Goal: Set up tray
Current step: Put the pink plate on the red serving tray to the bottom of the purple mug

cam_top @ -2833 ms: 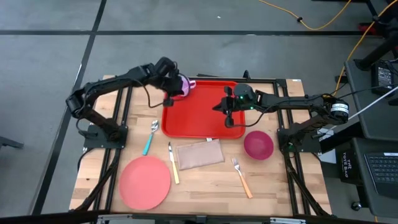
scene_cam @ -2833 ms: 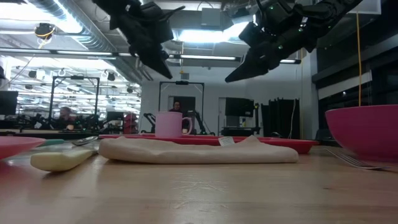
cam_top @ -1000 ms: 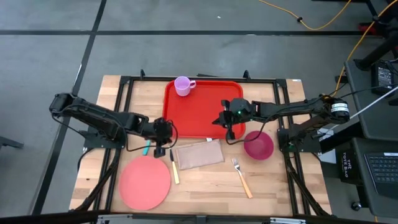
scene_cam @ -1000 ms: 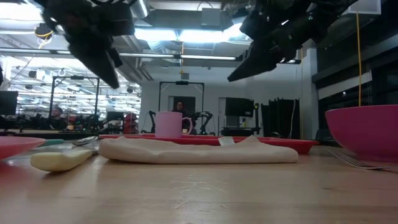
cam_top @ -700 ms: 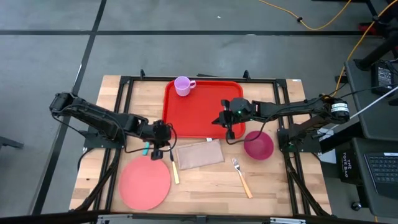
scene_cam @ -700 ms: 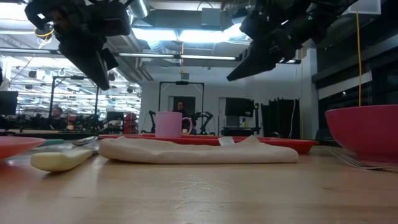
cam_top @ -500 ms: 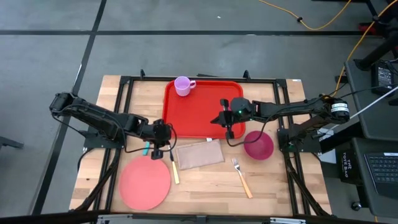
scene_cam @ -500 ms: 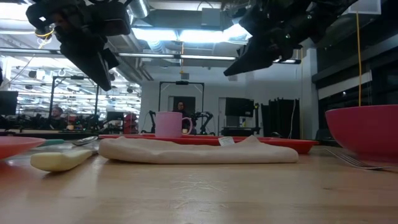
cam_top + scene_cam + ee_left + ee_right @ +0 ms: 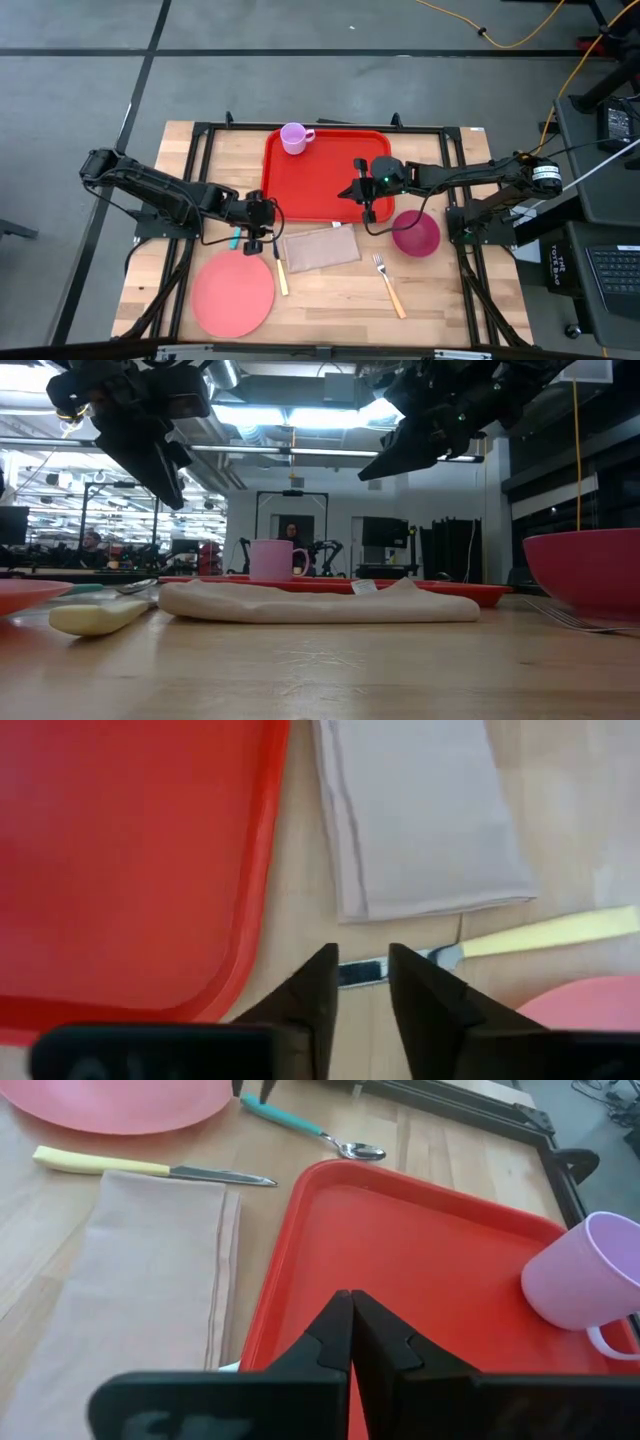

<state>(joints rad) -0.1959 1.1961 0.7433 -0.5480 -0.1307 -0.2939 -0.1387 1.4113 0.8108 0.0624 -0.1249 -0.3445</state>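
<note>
A light wooden plank counter on a black frame is seen over grey floor with dark seams; a yellow cable is trailed on the floor behind it. The tray is lain flat at the counter's back middle. A lilac mug is stood upright in the tray's back-left corner. Just in front of the tray a beige napkin is lain, apart from the rim. Left of the tray a teal-handled spoon is partly hidden by the arm; a yellow-handled knife is lain beside the napkin. A pink plate is set well in front-left of the tray, a magenta bowl just off its front-right corner, an orange-handled fork in front of the bowl. The left hand is held above the knife blade by the tray's front-left corner, fingers narrowly parted, nothing held. The right hand is held above the tray's right part, fingers pressed together, empty. Beyond the counter, in the low view, a workshop with ceiling strip lights, ducts and equipment racks is seen
</note>
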